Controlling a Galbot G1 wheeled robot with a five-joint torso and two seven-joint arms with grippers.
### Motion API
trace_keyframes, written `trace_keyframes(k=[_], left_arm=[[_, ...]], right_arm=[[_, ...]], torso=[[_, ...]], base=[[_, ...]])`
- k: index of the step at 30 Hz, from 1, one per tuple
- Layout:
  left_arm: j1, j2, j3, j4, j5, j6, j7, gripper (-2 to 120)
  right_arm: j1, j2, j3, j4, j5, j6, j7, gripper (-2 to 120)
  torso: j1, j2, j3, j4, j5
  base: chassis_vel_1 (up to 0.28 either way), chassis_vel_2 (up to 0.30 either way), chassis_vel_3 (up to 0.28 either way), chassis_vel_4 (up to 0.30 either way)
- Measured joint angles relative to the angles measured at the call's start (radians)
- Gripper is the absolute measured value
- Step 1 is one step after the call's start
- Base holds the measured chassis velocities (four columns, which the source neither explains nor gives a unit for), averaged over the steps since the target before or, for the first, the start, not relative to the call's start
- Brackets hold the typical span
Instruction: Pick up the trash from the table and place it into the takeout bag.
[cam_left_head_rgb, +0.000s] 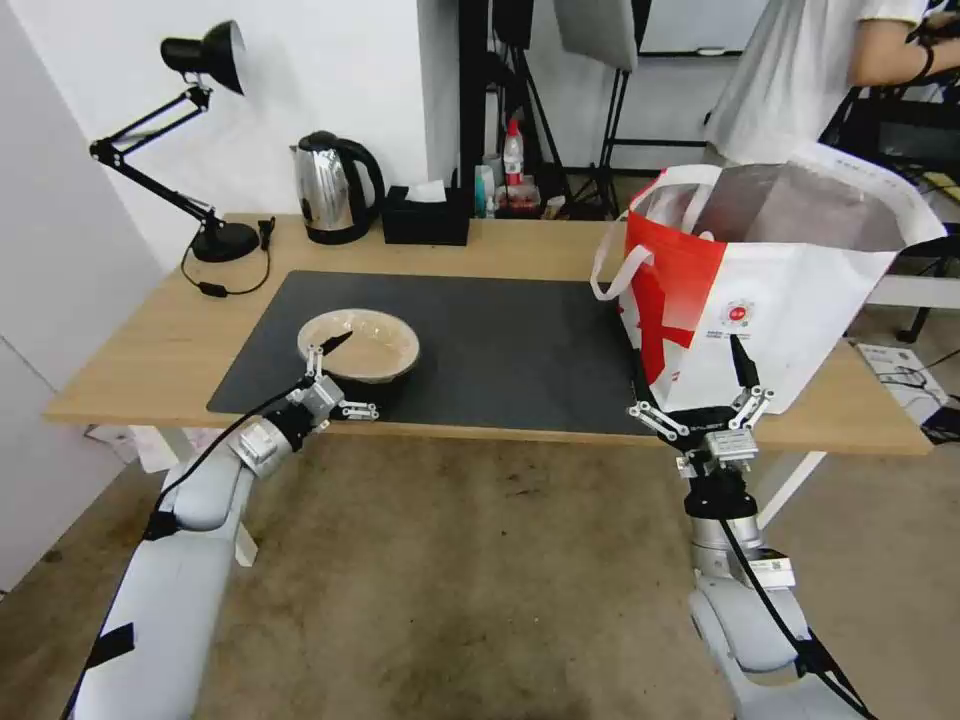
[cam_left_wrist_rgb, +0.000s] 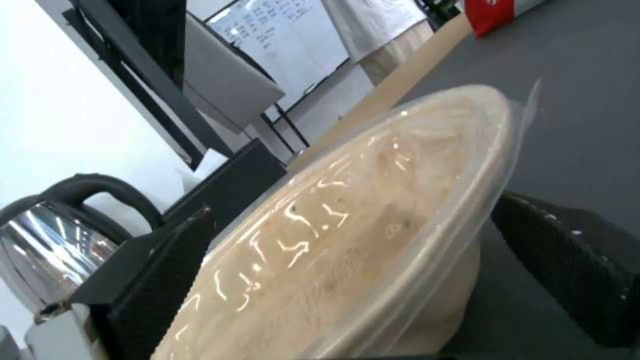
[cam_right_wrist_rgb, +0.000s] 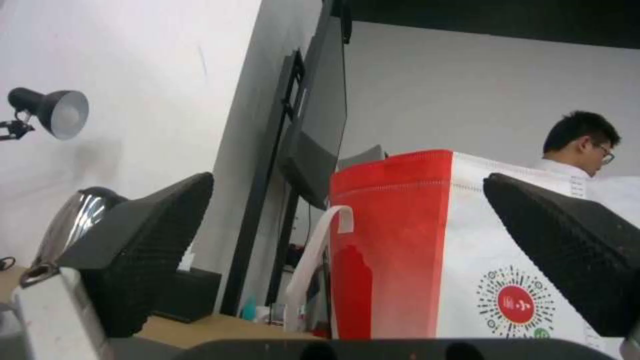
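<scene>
**Left gripper at the beige bowl's rim**

The shallow beige bowl (cam_left_head_rgb: 360, 345) sits on the dark mat (cam_left_head_rgb: 500, 340), at about 9 o'clock from the takeout bag (cam_left_head_rgb: 790, 300). It looks light, thin-walled and slick, so the rim seems the best hold. The left gripper (cam_left_head_rgb: 335, 375) has its fingers (cam_left_wrist_rgb: 160, 265) spread, straddling the near rim. The right gripper (cam_left_head_rgb: 700, 405), fingers parted, faces the bag at the worktop (cam_left_head_rgb: 150, 350) edge.

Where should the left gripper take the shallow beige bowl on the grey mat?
Grip the shallow beige bowl by its near rim, approaching from the table's front edge. The left gripper already straddles that thin flared rim, one finger inside, one outside.
</scene>
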Motion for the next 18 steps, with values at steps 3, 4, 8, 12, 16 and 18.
trace_keyframes(k=[3, 4, 8, 12, 16, 18], left_arm=[[-0.015, 0.002, 0.002, 0.023, 0.000, -0.001, -0.001, 100], [-0.015, 0.002, 0.002, 0.023, 0.000, -0.001, -0.001, 100], [-0.028, 0.000, 0.006, 0.040, 0.001, -0.002, -0.001, 99], [-0.033, -0.002, 0.009, 0.049, 0.003, -0.002, -0.001, 91], [-0.037, -0.007, 0.013, 0.058, 0.007, -0.004, -0.002, 72], [-0.038, -0.007, 0.014, 0.058, 0.007, -0.004, -0.002, 67]], right_arm=[[0.003, 0.000, 0.000, -0.005, 0.000, 0.000, 0.000, 100], [0.003, 0.000, 0.000, -0.005, 0.000, 0.000, 0.000, 100], [0.008, -0.001, 0.000, -0.008, 0.000, 0.000, 0.000, 100], [0.009, -0.003, 0.000, -0.008, 0.000, 0.000, 0.000, 100], [0.010, -0.006, 0.002, -0.008, 0.001, 0.001, 0.000, 100], [0.010, -0.006, 0.003, -0.008, 0.002, 0.001, 0.000, 100]], torso=[[0.000, 0.000, 0.000, 0.0001, 0.0000], [0.000, 0.000, 0.000, 0.0001, 0.0000], [0.000, 0.000, 0.000, 0.0001, 0.0000], [0.000, 0.000, 0.000, 0.0000, 0.0000], [0.000, 0.000, 0.000, 0.0001, 0.0000], [0.000, 0.000, 0.000, 0.0000, 0.0000]], base=[[0.000, 0.000, 0.000, 0.000], [0.000, 0.000, 0.000, 0.000], [0.000, 0.000, 0.000, 0.000], [0.000, 0.000, 0.000, 0.000], [0.000, 0.000, 0.000, 0.000], [0.000, 0.000, 0.000, 0.000]])
